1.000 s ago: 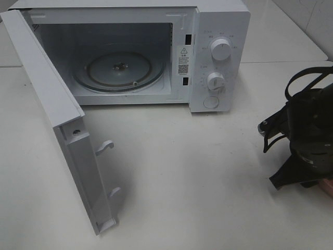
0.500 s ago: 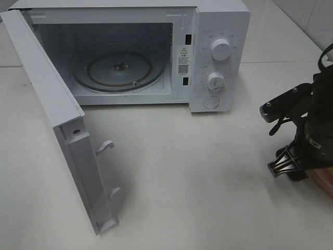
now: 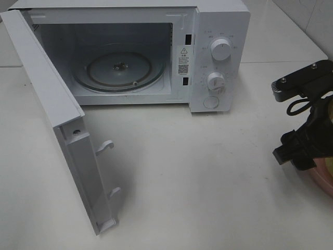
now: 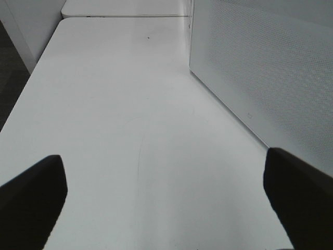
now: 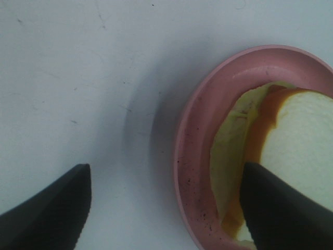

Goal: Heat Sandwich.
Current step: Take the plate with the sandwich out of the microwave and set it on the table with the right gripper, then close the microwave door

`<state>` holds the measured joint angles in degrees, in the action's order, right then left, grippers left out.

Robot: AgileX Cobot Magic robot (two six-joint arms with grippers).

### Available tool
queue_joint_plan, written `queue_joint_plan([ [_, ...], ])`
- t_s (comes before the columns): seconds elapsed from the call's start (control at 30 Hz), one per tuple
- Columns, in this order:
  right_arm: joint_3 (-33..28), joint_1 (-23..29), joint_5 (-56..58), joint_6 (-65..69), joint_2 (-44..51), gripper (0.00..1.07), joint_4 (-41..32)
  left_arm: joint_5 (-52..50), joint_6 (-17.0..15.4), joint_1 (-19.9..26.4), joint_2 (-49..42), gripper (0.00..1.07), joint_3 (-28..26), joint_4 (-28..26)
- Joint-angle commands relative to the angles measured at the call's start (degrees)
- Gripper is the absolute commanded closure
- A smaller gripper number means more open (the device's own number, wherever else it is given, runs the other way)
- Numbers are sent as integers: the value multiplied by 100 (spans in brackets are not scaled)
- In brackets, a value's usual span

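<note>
The sandwich (image 5: 304,130), white bread with a tan crust over a pale yellow-green layer, lies on a round pink plate (image 5: 180,151) at the table's right edge. My right gripper (image 5: 166,208) hangs open just above it. One finger (image 5: 49,208) is over bare table and the other finger (image 5: 283,208) is over the sandwich, with the plate's rim between them. In the exterior view the right arm (image 3: 307,138) covers most of the plate (image 3: 326,182). My left gripper (image 4: 166,203) is open over bare table, holding nothing.
The white microwave (image 3: 218,31) stands at the back with its door (image 3: 52,114) swung wide open to the left. Its glass turntable (image 3: 119,70) carries nothing. A perforated white panel of the microwave (image 4: 270,78) rises close beside the left gripper.
The right arm has swung to the right and its wrist has turned. It now sits nearer the frame edge, and a little of the pink plate shows beneath it.
</note>
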<state>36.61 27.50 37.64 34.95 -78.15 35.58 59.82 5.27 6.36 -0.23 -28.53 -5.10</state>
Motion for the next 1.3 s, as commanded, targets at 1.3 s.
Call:
queue_joint_plan([
  [1.3, 17, -17, 1558, -3191, 4389, 31, -3507, -46, -17, 17, -120, 10, 17, -29],
])
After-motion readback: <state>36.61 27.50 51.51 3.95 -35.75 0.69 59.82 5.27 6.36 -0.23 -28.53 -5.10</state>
